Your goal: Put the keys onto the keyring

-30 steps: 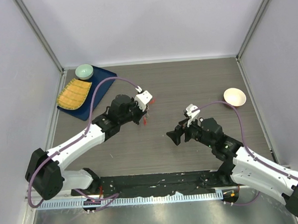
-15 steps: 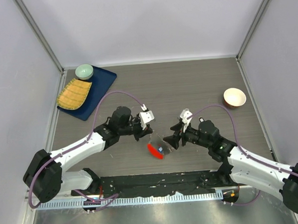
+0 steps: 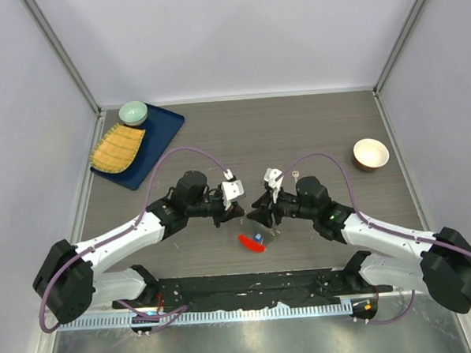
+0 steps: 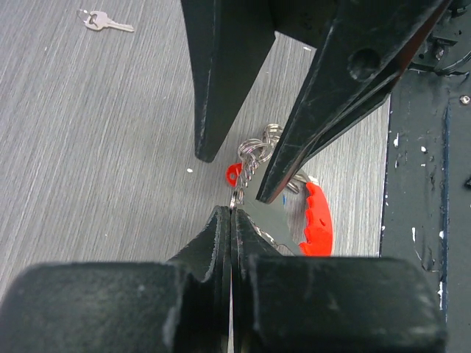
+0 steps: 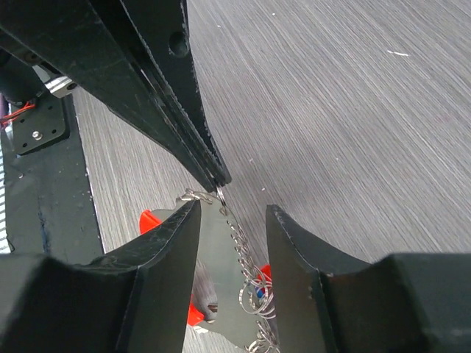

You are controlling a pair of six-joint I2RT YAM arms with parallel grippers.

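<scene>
My left gripper (image 3: 236, 212) is shut on a ring at the top of the keyring (image 4: 254, 151). The pale chain hangs from it, with the red curved tag (image 3: 251, 243) and the small blue tag (image 3: 258, 238) below. My right gripper (image 3: 259, 212) is open, and its fingers (image 4: 213, 81) stand on either side of the chain (image 5: 246, 254) without touching it. The plain silver key (image 4: 103, 22) lies on the table behind, also seen in the top view (image 3: 296, 174). A small red piece (image 4: 233, 174) sits by the chain; I cannot tell if it is the red-headed key.
A blue tray (image 3: 163, 121) at the back left holds a yellow mat (image 3: 117, 148) and a green bowl (image 3: 133, 112). A tan bowl (image 3: 371, 153) stands at the right. A black strip (image 3: 249, 285) runs along the near edge.
My left gripper has carried the keyring down and toward the near middle. My right gripper has moved left until its open fingers straddle the chain.
</scene>
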